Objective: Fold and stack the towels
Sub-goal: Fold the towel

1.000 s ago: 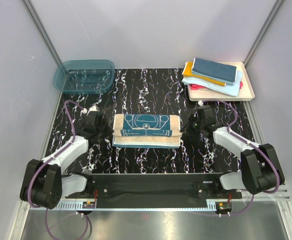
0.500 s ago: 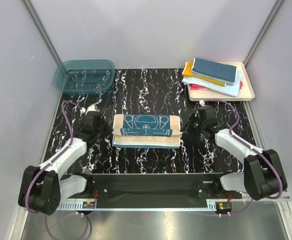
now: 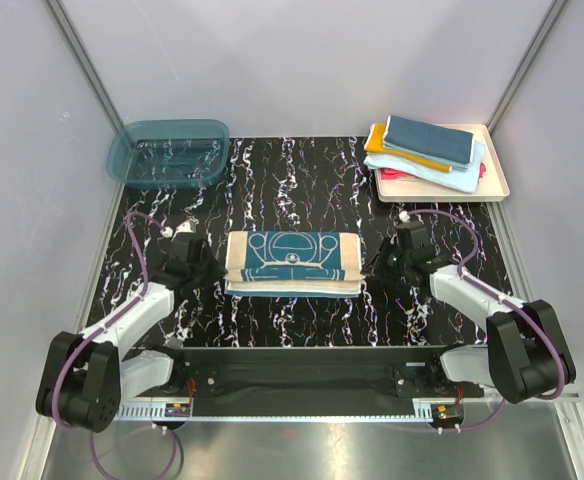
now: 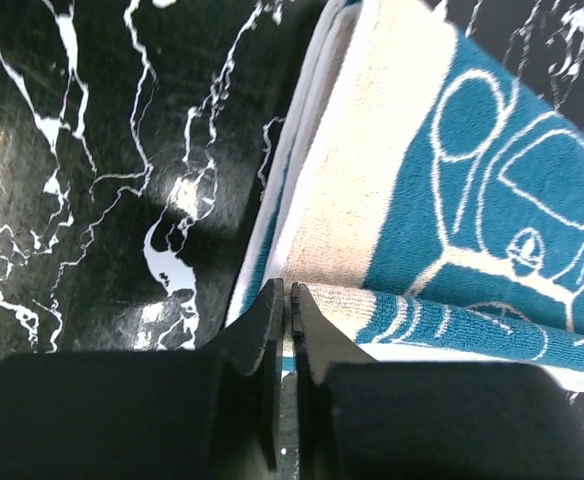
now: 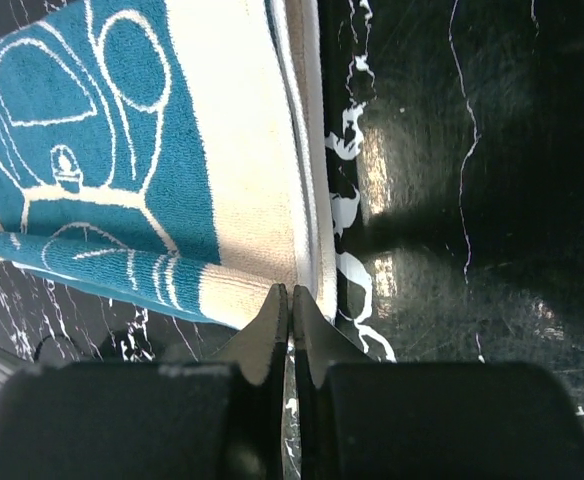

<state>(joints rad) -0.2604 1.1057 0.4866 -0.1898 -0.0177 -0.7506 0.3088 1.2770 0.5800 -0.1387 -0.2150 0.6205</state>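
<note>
A dark teal towel with a cream border point(image 3: 292, 258) lies folded into a long strip at the middle of the table. My left gripper point(image 3: 215, 268) is at its left end and my right gripper point(image 3: 372, 265) at its right end. In the left wrist view the left gripper point(image 4: 292, 290) is shut on the near edge of the towel's point(image 4: 422, 200) top layer. In the right wrist view the right gripper point(image 5: 291, 292) is shut on the near corner of the towel point(image 5: 122, 180). Several folded towels point(image 3: 427, 150) are stacked on the tray.
The cream tray point(image 3: 499, 175) stands at the back right. A translucent teal basin point(image 3: 167, 152) stands at the back left. The black marbled table point(image 3: 292, 185) is bordered by grey walls on the left, right and back.
Both grippers have shifted toward the near edge, and the towel's top layer has come nearer with them, covering more of the cream layer below.
</note>
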